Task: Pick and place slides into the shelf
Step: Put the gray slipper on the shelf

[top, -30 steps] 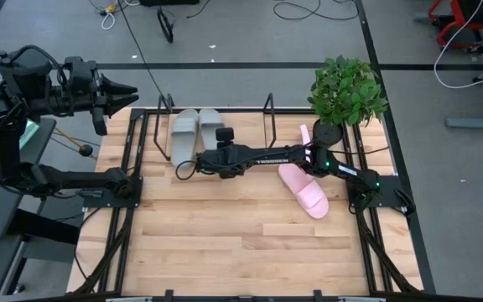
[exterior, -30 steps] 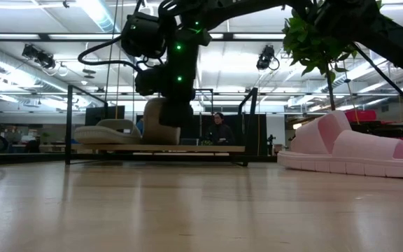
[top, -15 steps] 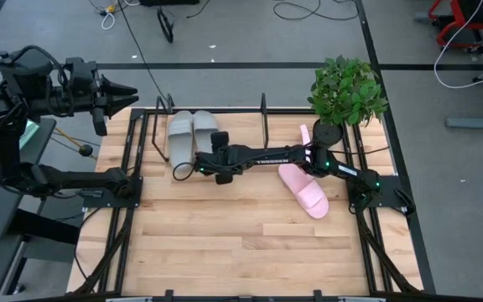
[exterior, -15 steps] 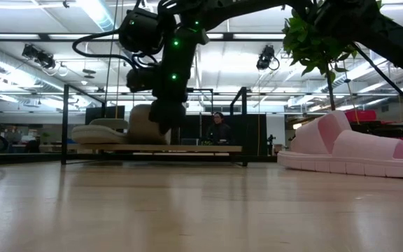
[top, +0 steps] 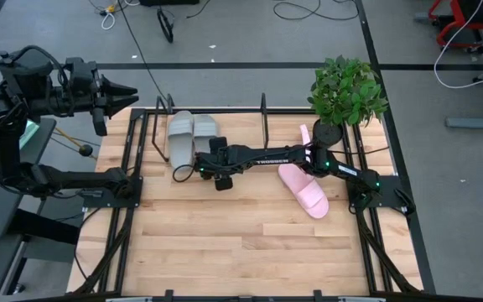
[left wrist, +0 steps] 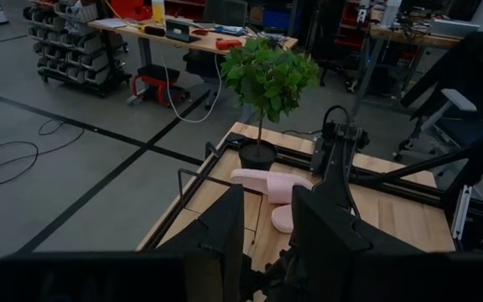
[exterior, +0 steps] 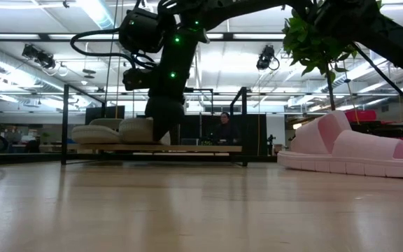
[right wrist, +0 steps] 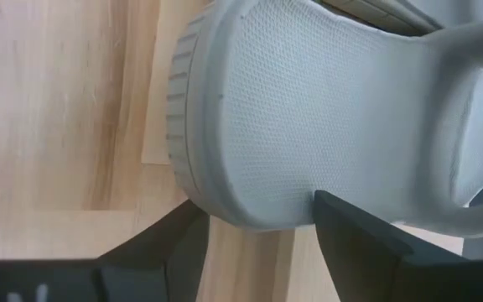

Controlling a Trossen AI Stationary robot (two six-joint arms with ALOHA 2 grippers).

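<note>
Two grey slides (top: 180, 137) (top: 205, 130) lie flat side by side, soles down, at the left end of the black wire shelf (top: 266, 117). My right gripper (top: 199, 161) is open at the near end of the right-hand grey slide (right wrist: 309, 109). Its two fingers stand either side of that slide's rim by the heel. One pink slide (top: 303, 189) lies on the table near the right edge, and another (top: 305, 134) rests by the plant pot. My left gripper (top: 131, 88) hangs open and empty, raised beyond the table's far left corner. My right gripper's fingers (right wrist: 350, 231) reach the grey slide's rim by the heel (right wrist: 250, 214), coming steeply down from above. One finger overlaps the rim in the wrist view. I cannot tell whether it touches. The slide rests on the shelf.
A potted plant (top: 348, 88) stands at the far right corner. The shelf's right part between its upright ends is free. Bare wooden table (top: 241, 243) lies toward the near edge. Black rails (top: 132, 168) run along both sides.
The right-hand grey slide stood on edge in my right gripper over the shelf. It has tipped down and now lies flat beside the other grey slide. My right gripper has rolled about its wrist and sunk a little.
</note>
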